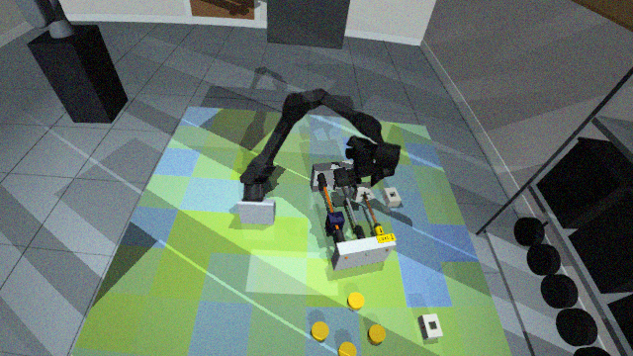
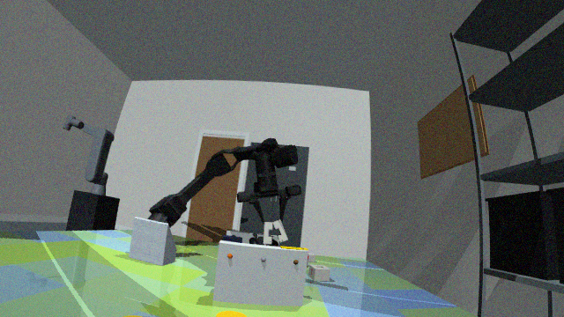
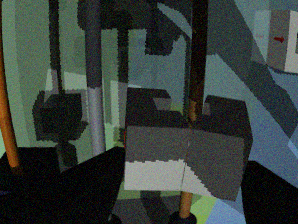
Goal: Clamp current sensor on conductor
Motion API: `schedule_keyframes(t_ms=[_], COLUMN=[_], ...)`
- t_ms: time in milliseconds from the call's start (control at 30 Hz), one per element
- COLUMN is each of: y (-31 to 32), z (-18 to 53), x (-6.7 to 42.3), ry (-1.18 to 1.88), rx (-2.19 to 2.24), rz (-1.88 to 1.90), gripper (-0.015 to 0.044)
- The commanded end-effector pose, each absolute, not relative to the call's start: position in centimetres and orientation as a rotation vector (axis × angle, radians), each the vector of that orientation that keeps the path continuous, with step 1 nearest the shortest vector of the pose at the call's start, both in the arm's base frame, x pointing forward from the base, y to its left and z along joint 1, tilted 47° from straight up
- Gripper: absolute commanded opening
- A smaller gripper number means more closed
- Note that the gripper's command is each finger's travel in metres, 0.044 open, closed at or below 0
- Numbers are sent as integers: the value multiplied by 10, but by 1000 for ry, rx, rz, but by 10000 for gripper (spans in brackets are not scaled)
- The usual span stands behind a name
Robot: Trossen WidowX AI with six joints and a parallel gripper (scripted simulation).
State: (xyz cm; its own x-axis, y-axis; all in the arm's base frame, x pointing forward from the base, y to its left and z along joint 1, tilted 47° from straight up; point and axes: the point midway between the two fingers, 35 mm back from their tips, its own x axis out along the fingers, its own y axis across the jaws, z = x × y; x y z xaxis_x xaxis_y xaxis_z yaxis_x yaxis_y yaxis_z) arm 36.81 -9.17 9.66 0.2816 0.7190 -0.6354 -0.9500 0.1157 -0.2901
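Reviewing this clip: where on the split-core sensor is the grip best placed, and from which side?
On its two outer flanks, from above, as the gripper has it now, shut on the sensor. The sensor's open mouth faces down over the brown conductor by the yellow LOAD marker, so side pressure should both carry it and squeeze it toward latching.

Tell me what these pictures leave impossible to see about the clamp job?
- Arrow on the grey-white split-core sensor in the gripper: direction not readable in any view.
- Black gripper fingers: top view, arm covers them.
- Yellow LOAD tag lettering: too small and blurred.
- Whether the sensor surrounds the brown conductor: wrist view unclear.
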Motion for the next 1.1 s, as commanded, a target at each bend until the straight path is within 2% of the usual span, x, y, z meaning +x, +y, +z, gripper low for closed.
schedule_keyframes(t_ms=[0,1067], y=[-92,-58], z=[97,68], x=[375,390], ry=[330,328], rx=[-788,-789], rz=[1270,1269], gripper=[0,0])
